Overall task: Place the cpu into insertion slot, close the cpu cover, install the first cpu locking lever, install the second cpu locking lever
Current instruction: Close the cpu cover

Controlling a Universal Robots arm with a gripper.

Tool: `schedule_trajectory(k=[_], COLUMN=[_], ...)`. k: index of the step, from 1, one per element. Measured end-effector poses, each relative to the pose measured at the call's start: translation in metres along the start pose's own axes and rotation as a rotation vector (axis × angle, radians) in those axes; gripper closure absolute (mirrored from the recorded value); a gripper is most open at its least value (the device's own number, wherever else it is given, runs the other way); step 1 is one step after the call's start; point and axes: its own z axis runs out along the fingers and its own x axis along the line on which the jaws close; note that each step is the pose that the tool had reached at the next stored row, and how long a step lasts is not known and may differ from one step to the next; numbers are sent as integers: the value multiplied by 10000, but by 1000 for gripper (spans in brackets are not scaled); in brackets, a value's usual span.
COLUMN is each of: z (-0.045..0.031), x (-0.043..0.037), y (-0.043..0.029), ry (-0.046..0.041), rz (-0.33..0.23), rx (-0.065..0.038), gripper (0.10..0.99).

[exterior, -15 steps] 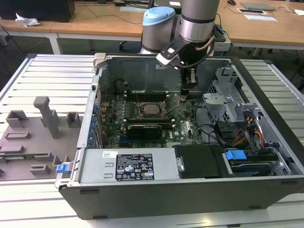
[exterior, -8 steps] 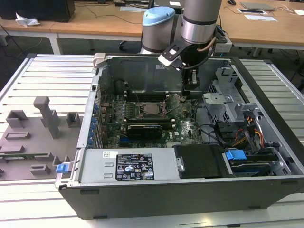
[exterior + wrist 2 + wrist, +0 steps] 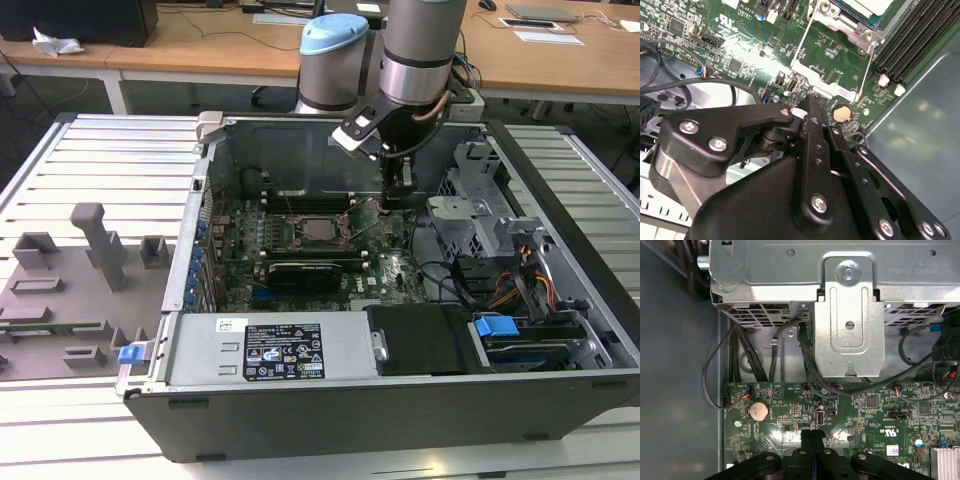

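Hand (image 3: 812,434) clenched, nothing seen in it, low just beside socket (image 3: 292,238); chip (image 3: 318,232) sits in socket.
Risk: hand may slip off thin lever (image 3: 866,67) beside socket and scrape the green board (image 3: 880,420).

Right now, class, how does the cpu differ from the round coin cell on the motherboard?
The cpu is square; the coin cell is round. The cpu lies in the insertion slot mid-board; the coin cell sits by the edge of the motherboard, near the gripper. Both are flat, pale metal, lying on the green board.
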Motion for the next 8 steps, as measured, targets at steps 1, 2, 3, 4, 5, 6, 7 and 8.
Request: schedule_trajectory(k=[1,2,3,4,5,6,7,8], z=[13,32,45,62,73,80,94,97], x=[0,0,0,0,0,0,0,0], y=[1,1,1,0,0,0,-1,-1], ry=[-1,1,0,-1,0,0,0,-1], rz=[0,2,2,1,0,0,0,0], rx=[0,0,0,1,1,1,1,1], gripper=[980,980,980,980,980,980,980,980])
